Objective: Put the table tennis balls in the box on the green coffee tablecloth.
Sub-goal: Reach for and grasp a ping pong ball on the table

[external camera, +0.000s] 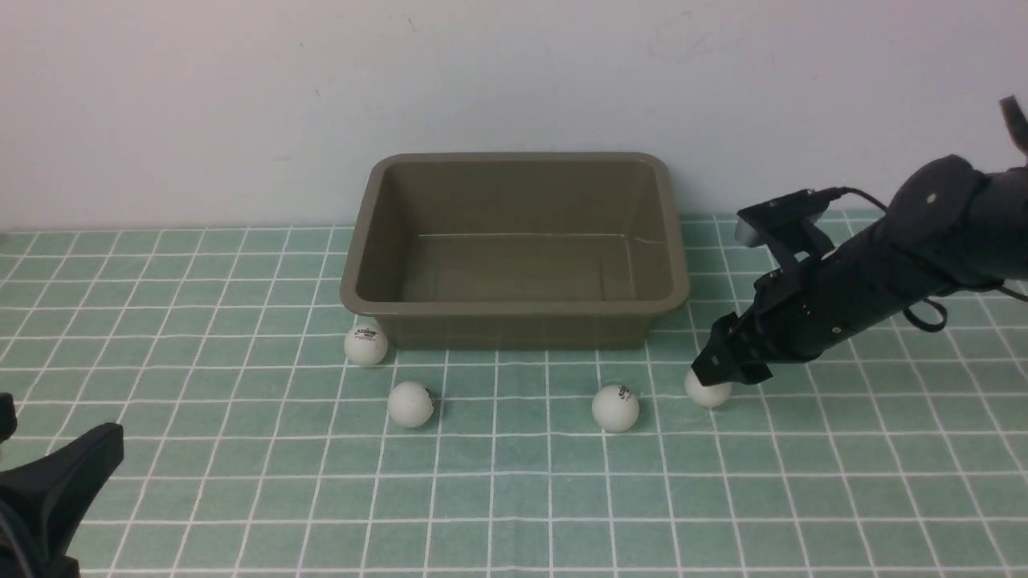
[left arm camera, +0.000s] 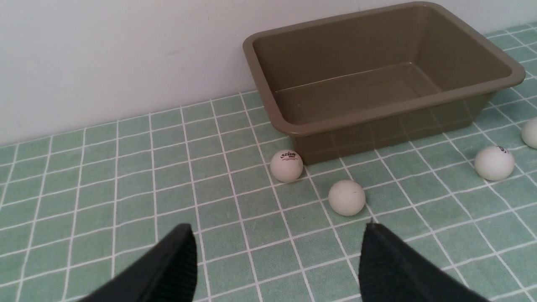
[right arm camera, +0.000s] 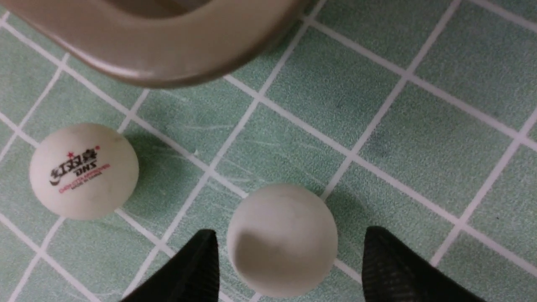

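The olive-brown box [external camera: 514, 302] stands empty on the green checked tablecloth [external camera: 514, 498], near the wall. Several white balls lie in front of it: one with a logo at its front left corner [external camera: 365, 345], one [external camera: 410, 404], one [external camera: 615, 408], and the rightmost ball [external camera: 707, 392]. My right gripper [external camera: 717, 376] is open and low over the rightmost ball. In the right wrist view that ball [right arm camera: 282, 239] lies between the two fingers [right arm camera: 390, 268], with gaps on both sides. My left gripper [left arm camera: 277, 251] is open and empty at the front left, short of a ball [left arm camera: 346, 197].
A white wall runs just behind the box. The box's rounded corner [right arm camera: 159, 54] is close to my right gripper, and a logo ball [right arm camera: 84, 170] lies beside the one between the fingers.
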Robot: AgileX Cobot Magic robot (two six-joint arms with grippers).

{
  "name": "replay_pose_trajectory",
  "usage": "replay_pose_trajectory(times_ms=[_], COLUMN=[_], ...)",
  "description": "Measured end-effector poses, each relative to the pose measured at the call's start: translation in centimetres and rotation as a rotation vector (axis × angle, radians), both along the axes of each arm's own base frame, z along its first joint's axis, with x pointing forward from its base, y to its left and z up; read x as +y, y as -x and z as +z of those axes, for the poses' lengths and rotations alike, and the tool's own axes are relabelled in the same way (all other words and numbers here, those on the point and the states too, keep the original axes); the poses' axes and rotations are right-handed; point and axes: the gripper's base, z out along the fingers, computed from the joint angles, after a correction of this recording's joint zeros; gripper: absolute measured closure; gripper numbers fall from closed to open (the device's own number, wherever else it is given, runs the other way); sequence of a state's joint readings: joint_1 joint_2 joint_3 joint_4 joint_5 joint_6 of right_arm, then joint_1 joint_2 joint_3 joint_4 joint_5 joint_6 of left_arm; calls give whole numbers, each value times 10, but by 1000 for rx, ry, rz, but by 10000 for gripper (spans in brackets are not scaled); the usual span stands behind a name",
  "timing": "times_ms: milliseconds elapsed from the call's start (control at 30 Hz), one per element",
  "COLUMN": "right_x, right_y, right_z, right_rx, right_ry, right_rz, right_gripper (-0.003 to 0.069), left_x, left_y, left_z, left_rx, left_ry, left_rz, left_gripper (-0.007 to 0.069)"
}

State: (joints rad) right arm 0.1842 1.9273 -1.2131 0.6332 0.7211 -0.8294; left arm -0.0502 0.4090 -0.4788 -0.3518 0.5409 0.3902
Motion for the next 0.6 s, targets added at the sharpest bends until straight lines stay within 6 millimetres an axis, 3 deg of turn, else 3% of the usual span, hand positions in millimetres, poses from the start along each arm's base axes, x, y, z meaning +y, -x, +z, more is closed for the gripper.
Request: replay_pose_trajectory(times_ms=[267, 367, 467, 600], right_x=[20, 20, 16, 12], right_y=[-1, -1, -3, -2], right_z=[-20, -20, -18, -2], right_rx=[7, 0, -17, -62], right_ry=[23, 31, 65, 91], right_rz=[35, 21, -9, -19], right_gripper=[248, 303, 303, 303], left_x=[0, 0, 0, 0], left_y=[0, 0, 0, 0], left_z=[0, 0, 0, 0], left_rx=[0, 1, 3, 4], left_ry=[0, 0, 0, 0], left_rz=[0, 0, -1, -2], left_gripper=[155, 155, 155, 155])
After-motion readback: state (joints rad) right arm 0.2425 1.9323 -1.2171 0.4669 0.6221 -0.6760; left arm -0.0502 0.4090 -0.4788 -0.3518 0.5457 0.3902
